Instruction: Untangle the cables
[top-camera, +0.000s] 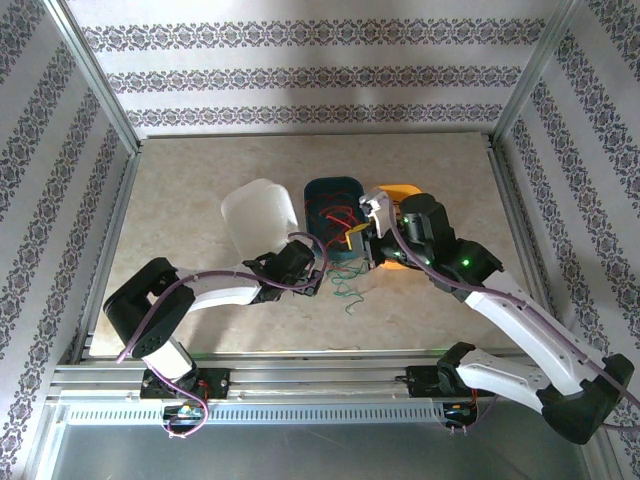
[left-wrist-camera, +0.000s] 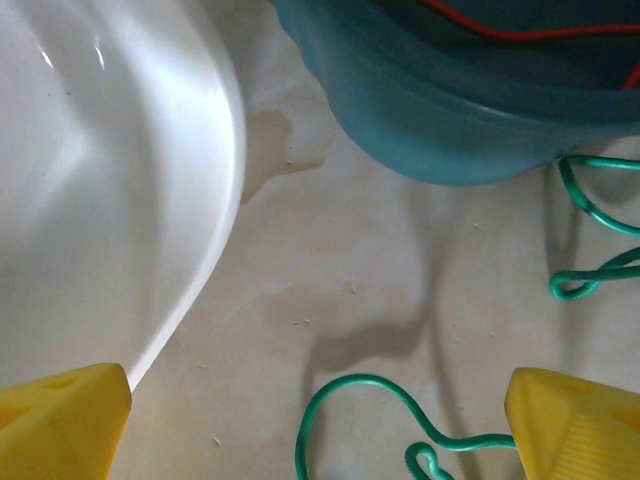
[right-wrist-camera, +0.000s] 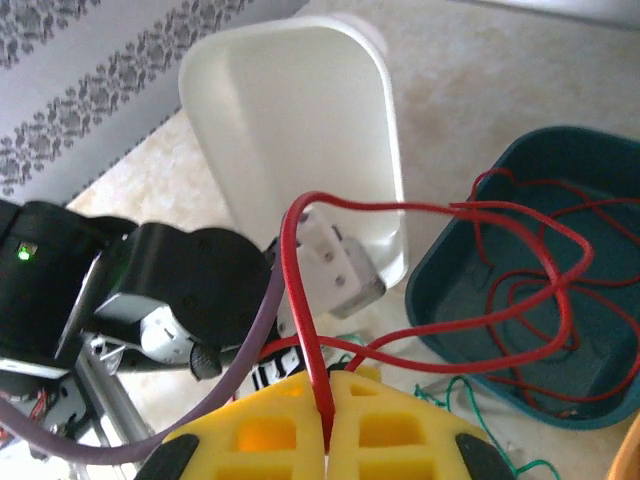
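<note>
Centre left we see a white plastic tub; beside it our left gripper hovers, jaws wide apart, above thin green wire on the beige counter. Rightward, our right gripper has its jaws pinching a thin red wire that trails into the dark teal tub.

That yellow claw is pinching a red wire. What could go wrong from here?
The right gripper is shut on the thin red wire, whose loops cross inside the teal plastic tub; pulling might tighten a knot or drag the tub. The open left gripper hovers by the thin green wire, near the tub, and might bump it.
</note>
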